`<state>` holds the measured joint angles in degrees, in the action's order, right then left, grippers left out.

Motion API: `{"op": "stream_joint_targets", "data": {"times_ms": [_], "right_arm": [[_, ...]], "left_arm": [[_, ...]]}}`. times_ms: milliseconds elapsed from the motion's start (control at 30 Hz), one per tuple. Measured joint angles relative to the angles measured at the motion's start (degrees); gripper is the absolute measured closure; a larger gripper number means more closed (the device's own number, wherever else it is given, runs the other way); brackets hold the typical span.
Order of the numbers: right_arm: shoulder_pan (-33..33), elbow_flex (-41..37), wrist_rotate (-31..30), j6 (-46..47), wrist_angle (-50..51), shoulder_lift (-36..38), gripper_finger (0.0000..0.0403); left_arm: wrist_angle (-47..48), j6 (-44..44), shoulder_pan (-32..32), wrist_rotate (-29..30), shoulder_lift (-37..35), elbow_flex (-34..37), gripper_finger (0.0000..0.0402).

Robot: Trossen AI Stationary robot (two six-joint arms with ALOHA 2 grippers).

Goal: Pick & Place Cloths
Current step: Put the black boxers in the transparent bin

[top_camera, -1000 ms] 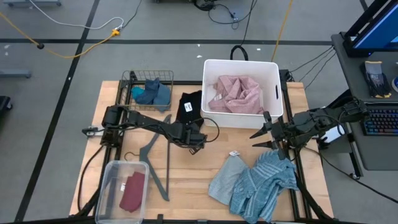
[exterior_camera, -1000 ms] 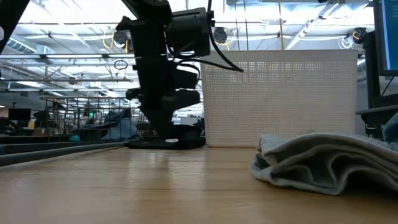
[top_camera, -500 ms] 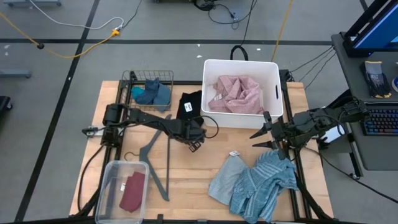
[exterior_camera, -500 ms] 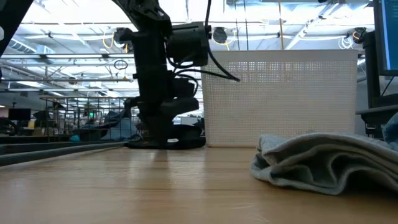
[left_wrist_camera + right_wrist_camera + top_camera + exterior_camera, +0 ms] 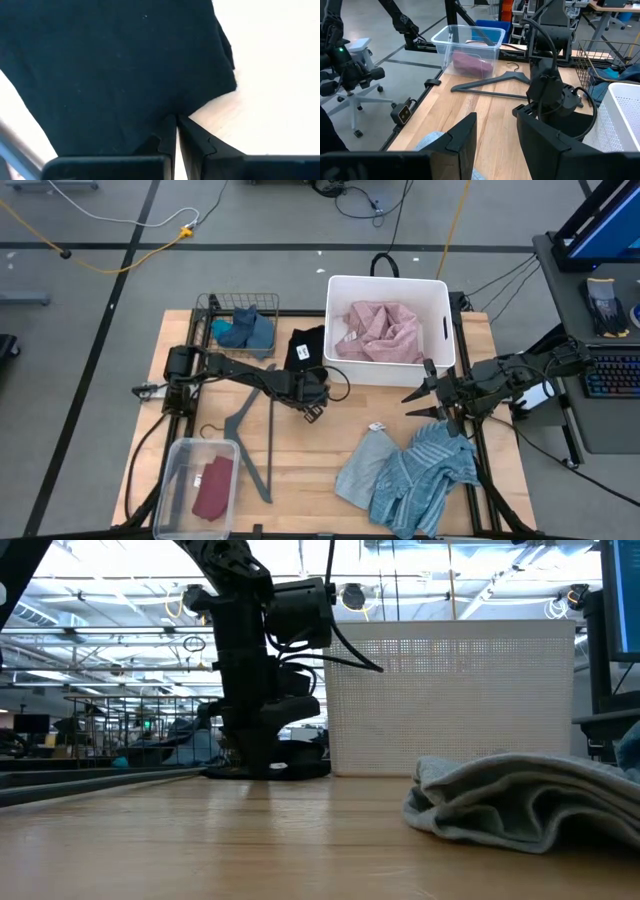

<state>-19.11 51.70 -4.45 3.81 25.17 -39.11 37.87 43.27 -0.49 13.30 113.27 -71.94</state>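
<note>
A black cloth (image 5: 308,340) lies flat on the table by the white bin (image 5: 440,330), which holds a pink cloth (image 5: 380,330). My left gripper (image 5: 314,398) points down at the black cloth's near edge, shut; it also shows in the low view (image 5: 262,755). My right gripper (image 5: 420,396) hovers open and empty by the bin's near right corner, above the blue striped cloth (image 5: 425,470). A pale grey-blue cloth (image 5: 362,470) lies beside the striped one. Teal and dark blue cloths (image 5: 245,330) lie in a wire basket. A maroon cloth (image 5: 212,485) lies in a clear tub. My left gripper has its shut fingertips (image 5: 170,131) at the black cloth's edge (image 5: 172,111), coming from above and pointing down. Whether any cloth is caught between the tips, and how many layers, I cannot tell. The cloth lies flat on the table.
A grey plastic hanger (image 5: 250,442) lies on the table between my left arm and the clear tub (image 5: 180,455). The wire basket (image 5: 215,305) stands at the far left. Bare wood shows in the middle of the table (image 5: 320,450).
My left gripper has gone down and a little toward the table's far edge, onto the black cloth's near edge. My right arm has kept still.
</note>
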Motion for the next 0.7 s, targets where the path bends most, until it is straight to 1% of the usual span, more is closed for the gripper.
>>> {"op": "stream_joint_targets", "data": {"times_ms": [67, 167, 300, 433, 533, 600, 700], "right_arm": [[0.00, 0.00, 0.00, 0.00, 0.00, 0.00, 0.0271], [0.00, 0.00, 0.00, 0.00, 0.00, 0.00, 0.0271], [0.00, 0.00, 0.00, 0.02, -0.02, 0.00, 0.0271], [0.00, 0.00, 0.00, 0.01, -0.02, 0.00, 0.0271], [0.00, 0.00, 0.00, 0.02, -0.02, 0.00, 0.0271], [0.00, 0.00, 0.00, 0.02, -0.02, 0.00, 0.0271], [0.00, 0.00, 0.00, 0.02, -0.02, -0.02, 0.0271]], "left_arm": [[-0.23, 0.36, 0.00, -1.21, 0.00, 0.00, 0.0372], [-0.65, 0.93, -0.29, -2.38, 0.02, 0.00, 0.0344], [-0.77, 2.26, -0.75, -3.98, 0.04, 0.00, 0.0283], [-1.22, 3.98, -1.71, -8.62, 0.02, -0.13, 0.0218], [-1.15, 5.98, -2.74, -11.39, 0.02, -0.13, 0.0177], [-1.06, 7.56, -3.23, -12.85, 0.02, -0.13, 0.0159], [-0.93, 10.22, -4.01, -16.30, 0.07, -0.11, 0.0145]]}}
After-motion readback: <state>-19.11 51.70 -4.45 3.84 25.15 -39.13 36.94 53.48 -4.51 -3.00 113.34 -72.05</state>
